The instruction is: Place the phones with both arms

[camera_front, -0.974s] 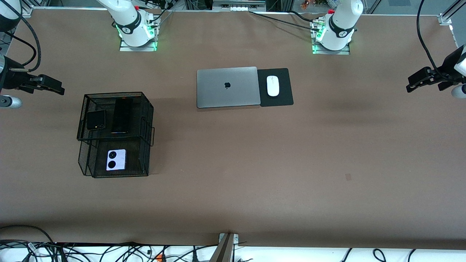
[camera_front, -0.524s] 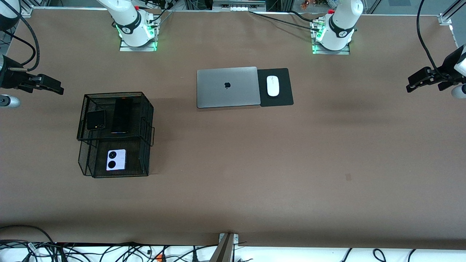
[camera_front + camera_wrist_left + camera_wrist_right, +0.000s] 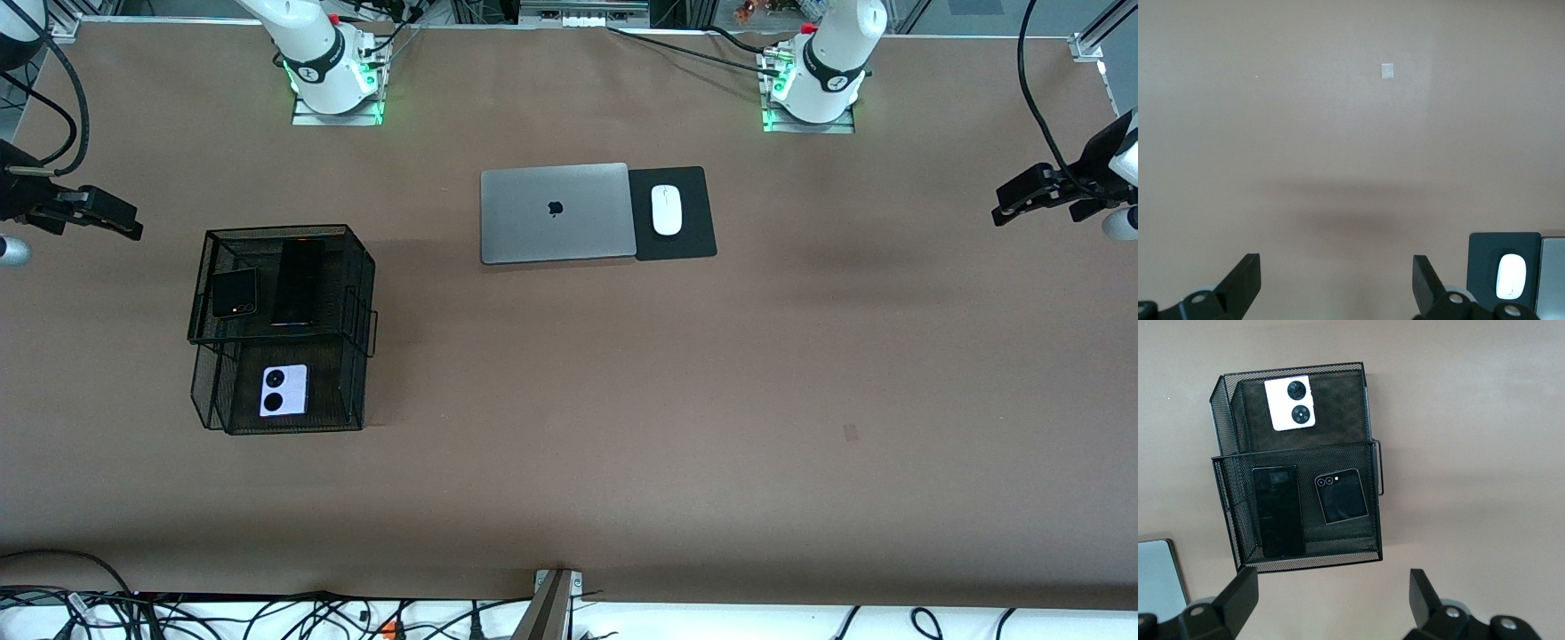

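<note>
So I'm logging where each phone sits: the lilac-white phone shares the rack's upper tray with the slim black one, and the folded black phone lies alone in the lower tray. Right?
No. The folded black phone shares the upper tray with the slim black one; the lilac-white phone lies alone in the lower tray. The front view shows it, and the right wrist view agrees.

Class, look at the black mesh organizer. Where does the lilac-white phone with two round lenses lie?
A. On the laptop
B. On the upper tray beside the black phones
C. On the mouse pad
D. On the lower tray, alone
D: the lilac-white phone lies alone on the mesh organizer's lower tray, nearer the front camera than the two black phones above.
</note>
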